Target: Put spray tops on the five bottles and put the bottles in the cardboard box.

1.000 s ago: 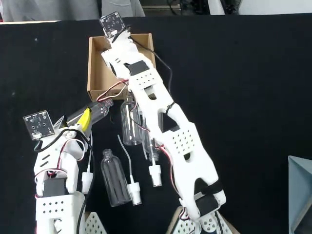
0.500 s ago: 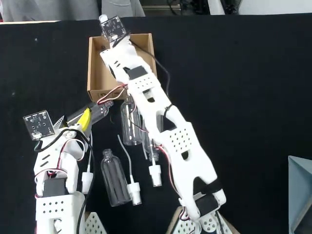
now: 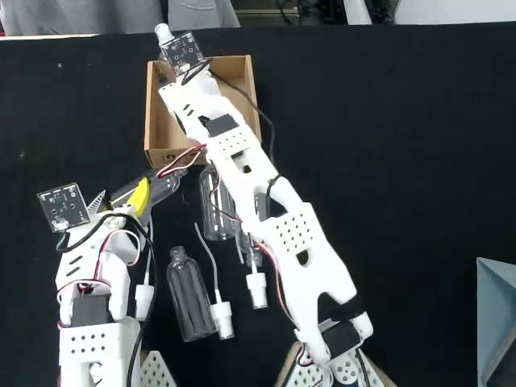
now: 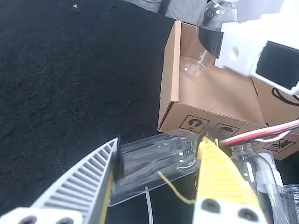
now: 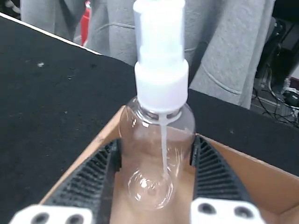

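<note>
Showed the right gripper (image 5: 155, 156) clamped on a capped bottle (image 5: 156, 135), with a white spray top (image 5: 160, 51) seated on the neck and the base lowered toward the far corner of the cardboard box (image 3: 158, 129). Could not confirm contact with the box floor. Showed the left gripper (image 4: 159, 154) partly open at a second bottle (image 4: 140, 161), uncapped, on its side, just in front of the near wall of the box. Found a third bottle (image 3: 189, 294) on the black table (image 3: 403, 161) beside the left arm, and a fourth bottle (image 3: 214, 201) close against the right arm, both uncapped. Noted a possible fifth, largely hidden under that arm. Counted three loose tops (image 3: 222, 310) near them, none fitted. Saw no other bottle inside the box. Judged the task to be at an early stage, with one bottle capped and at the box but not yet released. Judged as remaining the release of that bottle, then the capping and boxing of the other four.
</note>
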